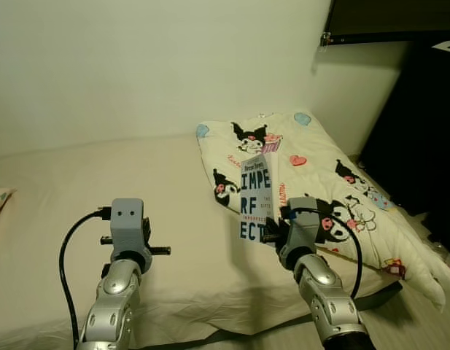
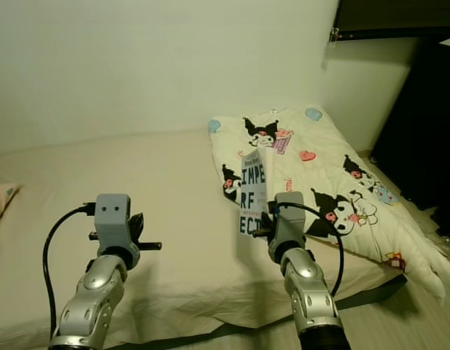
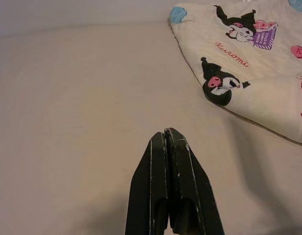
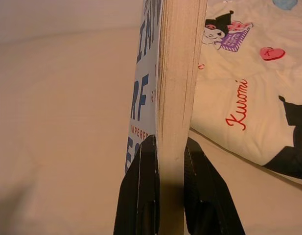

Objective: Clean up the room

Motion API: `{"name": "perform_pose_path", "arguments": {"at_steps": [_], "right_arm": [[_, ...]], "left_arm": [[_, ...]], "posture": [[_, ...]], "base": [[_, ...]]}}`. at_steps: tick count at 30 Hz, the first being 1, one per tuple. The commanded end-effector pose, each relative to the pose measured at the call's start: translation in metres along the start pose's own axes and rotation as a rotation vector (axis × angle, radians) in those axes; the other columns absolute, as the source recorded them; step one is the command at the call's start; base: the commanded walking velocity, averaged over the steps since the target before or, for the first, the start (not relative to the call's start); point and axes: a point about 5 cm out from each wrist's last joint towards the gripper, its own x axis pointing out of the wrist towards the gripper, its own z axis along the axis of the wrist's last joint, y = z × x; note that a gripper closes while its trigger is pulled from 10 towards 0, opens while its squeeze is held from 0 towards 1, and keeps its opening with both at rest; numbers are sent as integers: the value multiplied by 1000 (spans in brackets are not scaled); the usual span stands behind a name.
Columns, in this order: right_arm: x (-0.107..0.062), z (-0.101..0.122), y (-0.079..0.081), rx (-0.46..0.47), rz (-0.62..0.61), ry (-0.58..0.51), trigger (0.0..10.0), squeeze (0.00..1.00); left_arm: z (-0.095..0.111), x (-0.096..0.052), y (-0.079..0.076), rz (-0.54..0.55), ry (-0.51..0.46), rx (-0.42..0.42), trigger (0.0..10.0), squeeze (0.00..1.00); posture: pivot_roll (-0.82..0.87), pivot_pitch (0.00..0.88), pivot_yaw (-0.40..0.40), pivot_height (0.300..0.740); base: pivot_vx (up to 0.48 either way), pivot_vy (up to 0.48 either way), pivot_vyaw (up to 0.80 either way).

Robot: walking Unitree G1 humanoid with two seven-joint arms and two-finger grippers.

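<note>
Bed (image 1: 101, 168): widest thing before me, beige sheet, bare over its left and middle; wall behind it.
Quilt (image 1: 312, 175): cream, printed with cartoon figures, hearts and red script; lies rumpled over the bed's right side, one edge trailing off toward the floor at far right.
Dark furniture (image 1: 421, 124): black mass at the right, beyond the quilt; I cannot make out what it is.
Book (image 1: 255, 198): pale cover with big dark blue letters; held upright in the air above the bed, just off the quilt's near-left edge, not touching sheet or quilt as far as I can judge.
Right pincer (image 4: 166, 161): clamped on the book's lower end, one black finger on the cover side and one on the other, page edges facing my wrist camera.
Left pincer (image 3: 168, 142): fingers pressed together, holding nothing, pointed out over bare sheet with the quilt corner off to one side.
Progress: my reading is early to middle. One stray item, the book, is off the bed and in hand; it has no resting place yet. The quilt is unfolded and hanging over the edge, so it looks undone.
Arm pose: both forearms raised in front of me at about the same height, wrists up. Right arm bent, book carried vertical; left arm parked, idle, cable looping beside it.
</note>
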Motion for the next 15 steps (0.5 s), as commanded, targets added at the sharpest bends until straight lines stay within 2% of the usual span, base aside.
{"name": "perform_pose_path", "arguments": {"at_steps": [1, 6, 8, 10, 15], "right_arm": [[3, 7, 4, 9, 11, -24, 10000, 0], [2, 6, 7, -16, 31, -13, 10000, 0], [-1, 7, 13, -23, 69, -34, 10000, 0], [-2, 8, 19, -24, 86, -51, 10000, 0], [0, 9, 29, -55, 90, -29, 10000, 0]], "left_arm": [[-4, 1, 3, 5, 20, 1, 10000, 0], [-9, -1, 6, 24, 42, 1, 10000, 0], [-18, -7, 10, 32, 81, -18, 10000, 0], [-20, -9, 14, 37, 92, -1, 10000, 0], [-10, -8, 26, 73, 53, 38, 10000, 0]], "posture": [[-54, 41, 2, 740], [-58, 42, 4, 740], [-55, 41, 14, 740], [-50, 51, 15, 740], [-25, 78, -24, 740]], "base": [[0, 0, 0], [0, 0, 0], [0, 0, 0], [0, 0, 0], [0, 0, 0]]}}
